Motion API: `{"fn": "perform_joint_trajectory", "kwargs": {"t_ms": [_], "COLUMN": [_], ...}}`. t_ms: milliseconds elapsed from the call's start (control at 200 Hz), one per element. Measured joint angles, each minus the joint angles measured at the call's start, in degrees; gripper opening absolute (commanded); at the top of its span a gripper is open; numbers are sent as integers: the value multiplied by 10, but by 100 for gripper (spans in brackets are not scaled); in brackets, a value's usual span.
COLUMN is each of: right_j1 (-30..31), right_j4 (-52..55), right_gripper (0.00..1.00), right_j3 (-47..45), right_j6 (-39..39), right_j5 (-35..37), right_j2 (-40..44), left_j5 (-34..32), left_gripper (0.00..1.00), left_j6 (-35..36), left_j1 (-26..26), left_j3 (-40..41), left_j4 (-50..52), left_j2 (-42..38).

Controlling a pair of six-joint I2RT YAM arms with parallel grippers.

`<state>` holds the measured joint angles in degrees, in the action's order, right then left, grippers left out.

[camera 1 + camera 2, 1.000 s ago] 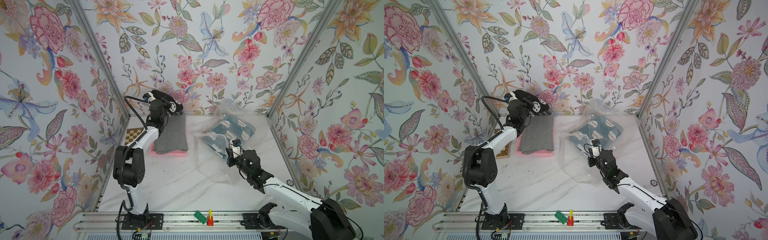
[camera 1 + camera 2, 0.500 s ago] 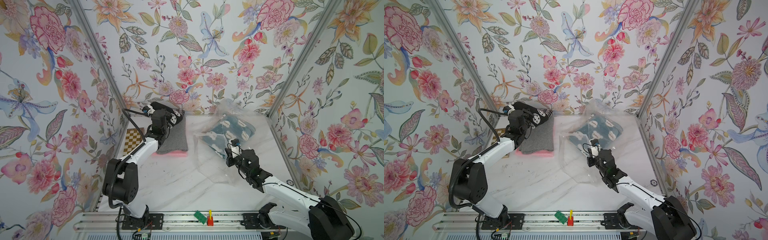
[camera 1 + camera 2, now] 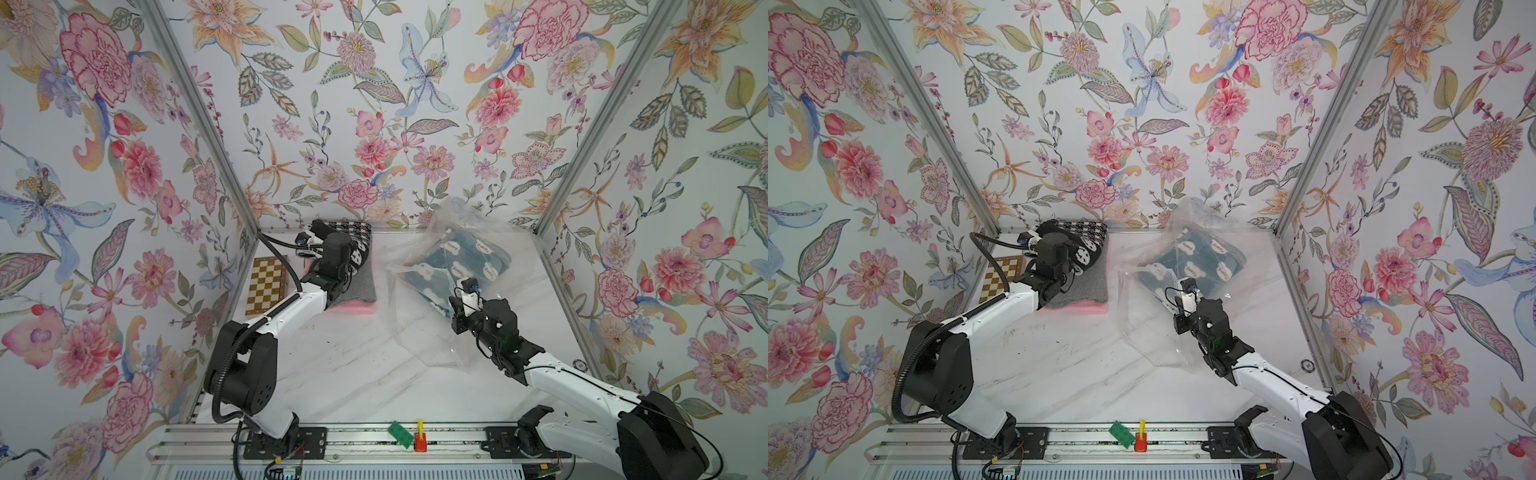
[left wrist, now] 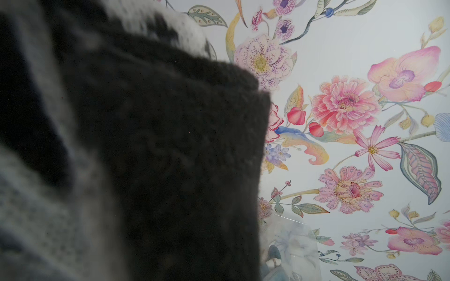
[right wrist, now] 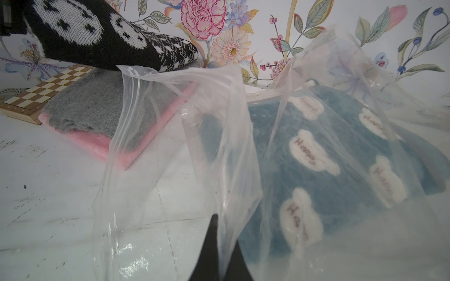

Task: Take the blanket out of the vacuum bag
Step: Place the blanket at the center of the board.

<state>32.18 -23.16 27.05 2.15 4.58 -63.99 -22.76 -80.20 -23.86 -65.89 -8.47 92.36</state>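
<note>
The vacuum bag (image 3: 415, 332), with the blue blanket (image 3: 461, 262) inside, lies toward the surface's (image 3: 353, 374) far right corner. The right gripper (image 5: 220, 243) pinches its film. The left gripper (image 3: 338, 266), clenched on the patterned blanket (image 3: 353, 230), has lowered it toward the far-left stack (image 3: 357, 293). The blue blanket awaits removal.

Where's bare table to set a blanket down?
Bare: near middle of the table, between the front rail, the blanket stack and the vacuum bag. Thin strip between stack and bag. Crowded: far left by the chessboard; far right under the bag.
</note>
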Motion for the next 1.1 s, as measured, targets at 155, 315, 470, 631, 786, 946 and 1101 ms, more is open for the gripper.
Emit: {"fn": "perform_joint_trajectory", "kwargs": {"t_ms": [155, 315, 470, 631, 786, 946, 1101], "right_j1": [3, 4, 4, 5, 7, 7, 9], "right_j4": [0, 0, 3, 6, 7, 7, 7], "right_gripper": [0, 0, 0, 0, 0, 0, 0], "right_j3": [0, 1, 3, 7, 7, 7, 7], "right_j6": [0, 0, 0, 0, -3, -4, -4], "right_j5": [0, 0, 0, 0, 0, 0, 0], "right_j2": [0, 0, 0, -2, -3, -3, -3], "left_j5": [0, -1, 1, 1, -7, -15, -13], "left_gripper": [0, 0, 0, 0, 0, 0, 0], "left_j6": [-81, -137, -189, -249, -293, -324, -339], "left_j1": [-6, -9, -14, -20, -29, -32, -32], "left_j3": [27, 40, 41, 43, 34, 20, 23], "left_j4": [23, 47, 61, 90, 150, 189, 192], "left_j2": [-2, -2, -2, -2, -2, -2, 6]}}
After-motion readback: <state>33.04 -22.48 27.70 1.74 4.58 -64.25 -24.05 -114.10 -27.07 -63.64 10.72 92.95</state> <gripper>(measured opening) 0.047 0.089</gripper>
